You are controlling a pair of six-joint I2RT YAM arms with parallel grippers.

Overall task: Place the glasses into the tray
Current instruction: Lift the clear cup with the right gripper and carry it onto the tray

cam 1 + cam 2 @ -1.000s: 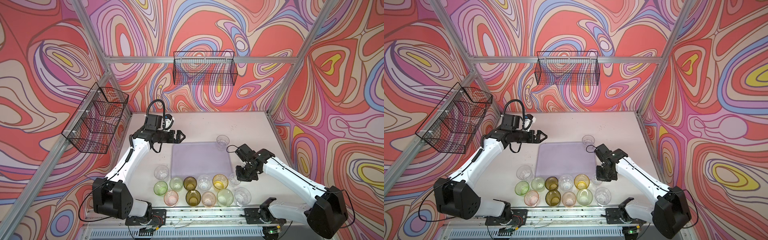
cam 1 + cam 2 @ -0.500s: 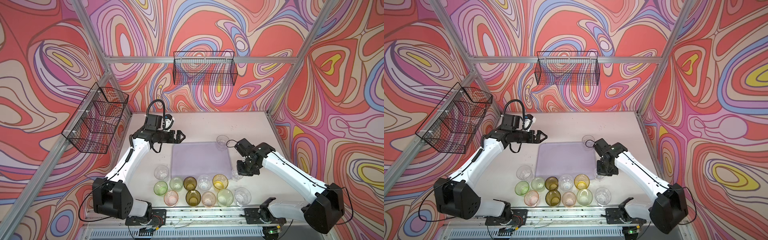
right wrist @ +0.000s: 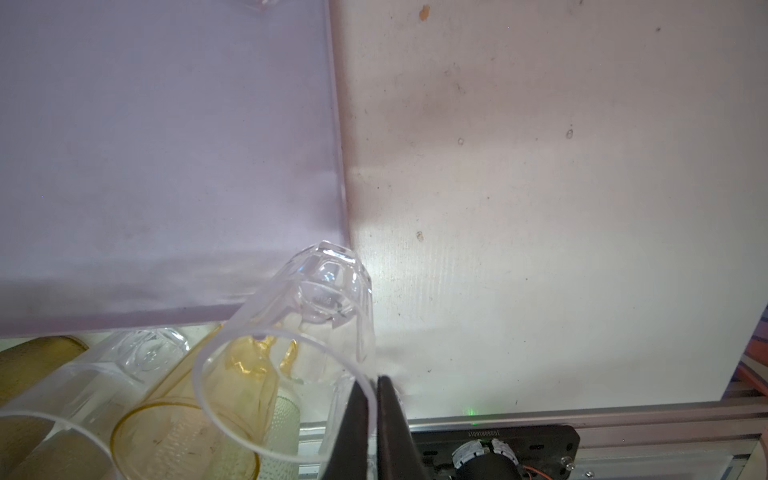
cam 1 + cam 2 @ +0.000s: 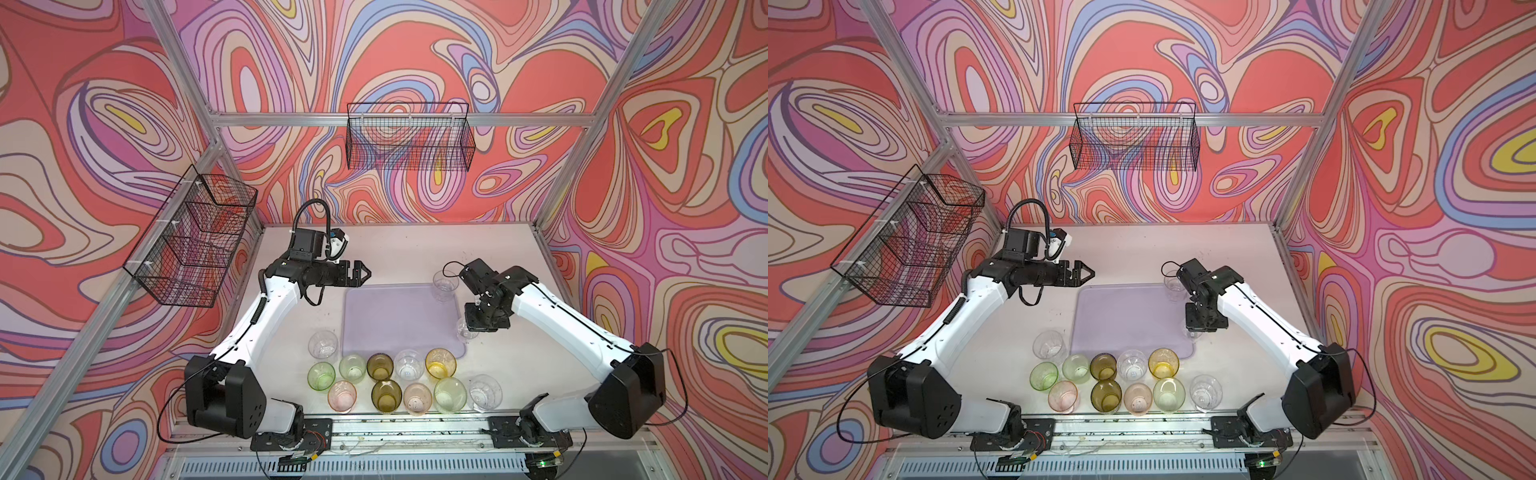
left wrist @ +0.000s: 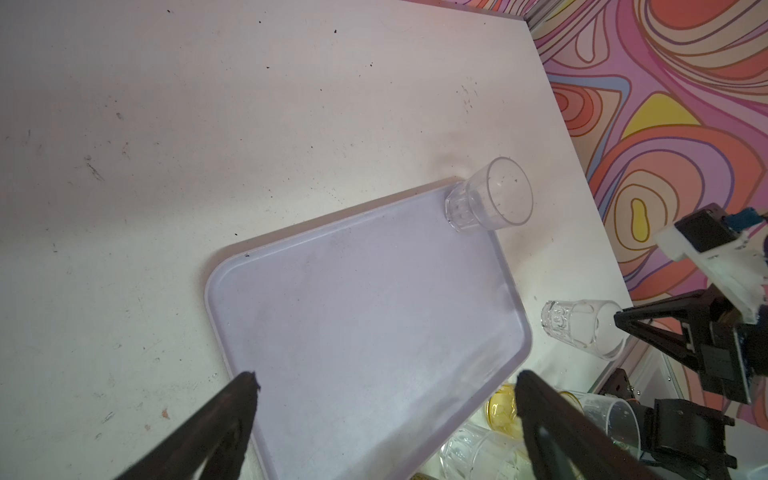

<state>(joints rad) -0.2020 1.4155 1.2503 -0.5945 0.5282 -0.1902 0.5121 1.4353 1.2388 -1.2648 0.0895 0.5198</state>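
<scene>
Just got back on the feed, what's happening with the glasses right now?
The right gripper pinches the rim of a clear glass, holding it at the right edge of the tray, near its front corner. A second clear glass already stands in the tray's far right corner. The left gripper hangs open and empty by the tray's far left corner. Eleven more glasses wait on the table in front.

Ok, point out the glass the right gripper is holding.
The clear glass by the tray's near right corner: the right gripper is shut on its rim; nothing grips the other glasses.
</scene>
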